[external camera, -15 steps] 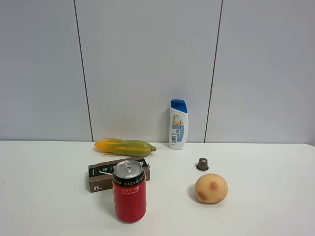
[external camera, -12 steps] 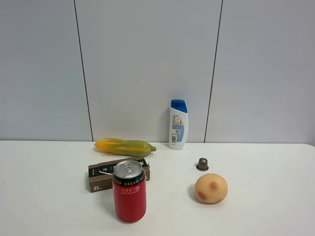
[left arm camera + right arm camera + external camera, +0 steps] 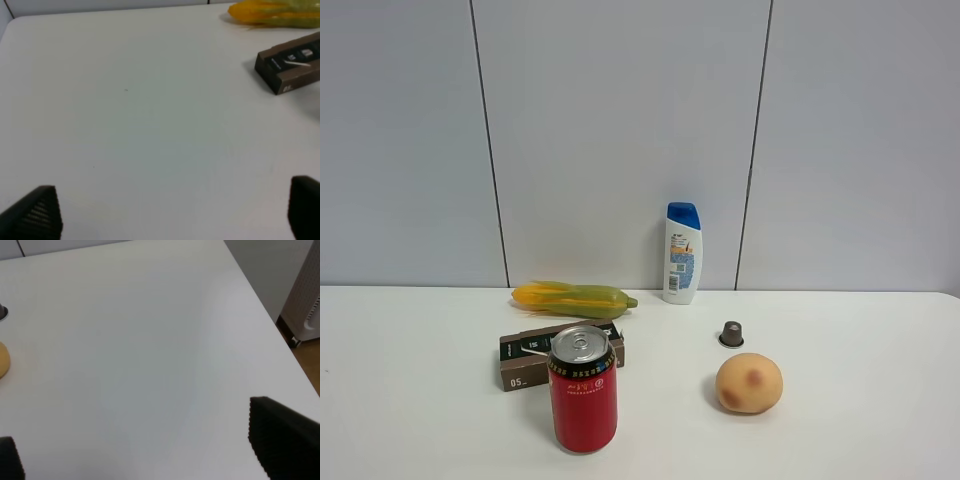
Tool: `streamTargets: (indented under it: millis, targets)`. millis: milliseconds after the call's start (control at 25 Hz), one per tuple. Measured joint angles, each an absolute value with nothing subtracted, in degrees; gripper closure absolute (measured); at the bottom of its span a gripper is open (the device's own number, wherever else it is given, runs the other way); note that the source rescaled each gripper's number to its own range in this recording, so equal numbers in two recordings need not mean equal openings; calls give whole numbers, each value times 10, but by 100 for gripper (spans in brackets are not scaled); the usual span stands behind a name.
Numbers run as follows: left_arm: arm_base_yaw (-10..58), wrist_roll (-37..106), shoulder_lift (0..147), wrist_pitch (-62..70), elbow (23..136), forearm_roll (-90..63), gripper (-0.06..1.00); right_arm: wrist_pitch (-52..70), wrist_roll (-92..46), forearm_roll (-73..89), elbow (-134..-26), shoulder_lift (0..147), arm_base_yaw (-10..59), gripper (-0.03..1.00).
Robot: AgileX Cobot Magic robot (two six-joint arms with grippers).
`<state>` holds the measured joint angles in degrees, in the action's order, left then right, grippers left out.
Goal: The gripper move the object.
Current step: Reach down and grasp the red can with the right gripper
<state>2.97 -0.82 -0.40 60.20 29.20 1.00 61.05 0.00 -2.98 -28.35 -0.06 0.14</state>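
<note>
Red and silver, the can (image 3: 583, 390) stands upright on the white bench (image 3: 840, 440) exactly where it stood half a second ago. Nothing in the high view has shifted and no arm has come into it, so by my reading the move has not yet begun. The left pincer (image 3: 167, 215) hangs over bare bench with its jaws spread wide, holding nothing and touching nothing. Ahead of it and off to one side lie a brown box (image 3: 292, 67) and, farther on, a corn cob (image 3: 275, 12). The can is outside its camera's sight, but the high view puts it just in front of that box, so it should be near this pincer's line of reach. The right pincer (image 3: 145, 455) is likewise wide apart and empty above bare bench, with only the edge of a peach (image 3: 2, 360) showing well off to its side. The left one looks the better placed to take the can.
</note>
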Motion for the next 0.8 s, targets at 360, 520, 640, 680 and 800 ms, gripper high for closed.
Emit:
streamTargets:
  millis: [360,520,640,680,800]
  targets:
    - [30,-8,-4,602,292,10,-6,610,0,-30,-283,-1,1,25]
    - [30,-8,-4,602,292,10,-6,610,0,-30,-283,-1,1,25]
    - [30,-8,-4,602,292,10,-6,610,0,-30,-283,-1,1,25]
    - [30,-8,-4,602,292,10,-6,610,0,-30,-283,-1,1,25]
    - [30,-8,-4,602,292,10,-6,610,0,-30,-283,-1,1,25]
